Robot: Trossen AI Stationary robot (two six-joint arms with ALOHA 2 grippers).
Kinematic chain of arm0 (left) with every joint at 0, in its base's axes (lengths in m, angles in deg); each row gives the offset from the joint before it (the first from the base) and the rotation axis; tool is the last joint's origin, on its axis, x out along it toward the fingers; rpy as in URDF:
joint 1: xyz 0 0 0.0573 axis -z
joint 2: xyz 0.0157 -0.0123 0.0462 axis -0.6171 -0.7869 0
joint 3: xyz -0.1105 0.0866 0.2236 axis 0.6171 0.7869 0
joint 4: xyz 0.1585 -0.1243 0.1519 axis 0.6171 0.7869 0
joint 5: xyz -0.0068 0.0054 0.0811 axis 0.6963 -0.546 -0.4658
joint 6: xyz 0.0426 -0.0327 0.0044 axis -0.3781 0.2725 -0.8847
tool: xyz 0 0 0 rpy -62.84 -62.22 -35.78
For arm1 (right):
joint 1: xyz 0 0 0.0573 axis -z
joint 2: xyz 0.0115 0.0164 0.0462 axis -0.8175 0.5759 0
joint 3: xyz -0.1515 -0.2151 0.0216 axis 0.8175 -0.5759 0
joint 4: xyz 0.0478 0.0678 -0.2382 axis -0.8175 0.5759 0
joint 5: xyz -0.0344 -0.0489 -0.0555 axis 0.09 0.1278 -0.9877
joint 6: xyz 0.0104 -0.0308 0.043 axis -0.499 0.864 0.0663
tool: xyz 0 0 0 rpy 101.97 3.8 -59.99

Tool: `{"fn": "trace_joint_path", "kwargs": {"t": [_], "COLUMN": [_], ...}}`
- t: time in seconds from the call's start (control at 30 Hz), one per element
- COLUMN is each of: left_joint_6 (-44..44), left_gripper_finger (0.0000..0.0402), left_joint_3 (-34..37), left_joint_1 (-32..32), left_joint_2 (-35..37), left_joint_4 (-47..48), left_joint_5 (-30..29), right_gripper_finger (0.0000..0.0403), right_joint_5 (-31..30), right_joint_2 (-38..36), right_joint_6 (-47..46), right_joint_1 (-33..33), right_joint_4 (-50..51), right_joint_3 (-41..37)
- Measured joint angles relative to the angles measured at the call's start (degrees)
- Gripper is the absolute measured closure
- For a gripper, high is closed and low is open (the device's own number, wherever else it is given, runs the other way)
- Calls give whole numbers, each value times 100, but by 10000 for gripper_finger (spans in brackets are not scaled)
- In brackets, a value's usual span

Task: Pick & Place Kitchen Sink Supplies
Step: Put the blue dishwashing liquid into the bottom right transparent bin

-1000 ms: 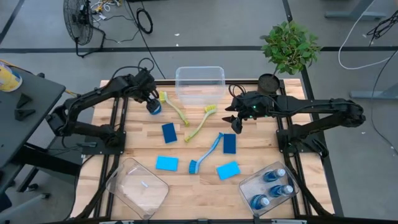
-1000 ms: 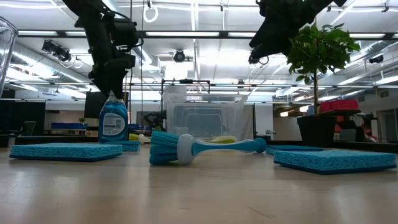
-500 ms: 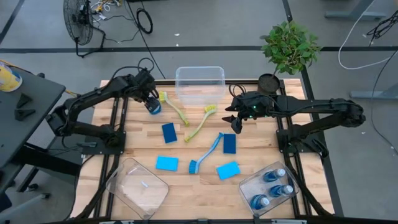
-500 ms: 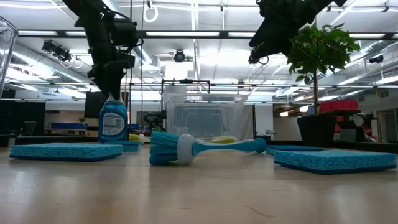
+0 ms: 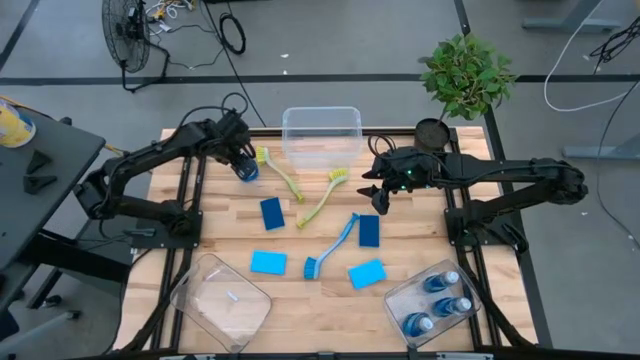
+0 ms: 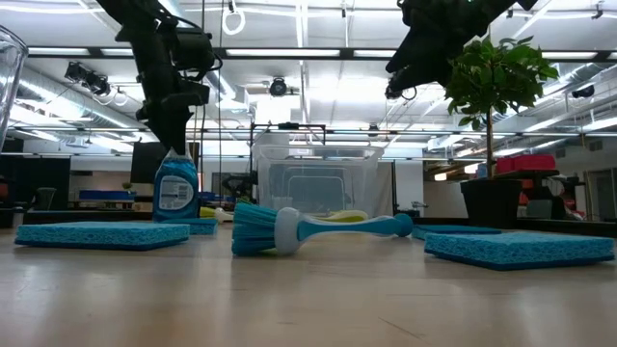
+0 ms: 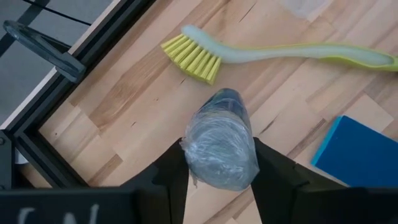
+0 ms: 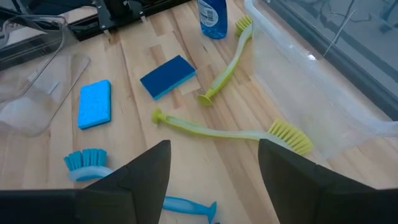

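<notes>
At the table's far left, the left gripper point(image 7: 219, 163) straddles the cap of 1 upright soap bottle point(image 5: 248, 172), its fingers just beside the cap; firm contact is not clear. The grip should seat squarely before a straight lift, sparing the nearby yellow-green brush point(image 5: 277, 172). The right gripper point(image 5: 377, 199) hovers open mid-table.
</notes>
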Motion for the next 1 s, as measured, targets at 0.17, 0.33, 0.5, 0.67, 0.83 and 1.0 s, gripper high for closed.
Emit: {"fn": "trace_joint_path", "kwargs": {"t": [0.17,0.33,0.5,0.67,0.83,1.0], "left_joint_6": [-105,-152,-155,-153,-155,-151], "left_gripper_finger": [260,260,261,261,262,262], "left_joint_3": [-109,-568,-1172,-1795,-2364,-2709], "left_joint_1": [-2,2,13,213,632,1162], "left_joint_2": [-16,-14,-11,-11,-11,4], "left_joint_4": [126,303,568,613,556,355], "left_joint_5": [-27,-28,130,551,768,890], "right_gripper_finger": [160,160,160,160,160,160], "right_joint_5": [0,0,1,12,17,11], "right_joint_2": [0,0,0,-31,-165,-377], "right_joint_6": [44,151,174,195,199,200], "right_joint_1": [0,0,0,0,0,0], "right_joint_4": [0,0,-35,-288,-387,-387], "right_joint_3": [0,0,0,0,0,0]}}
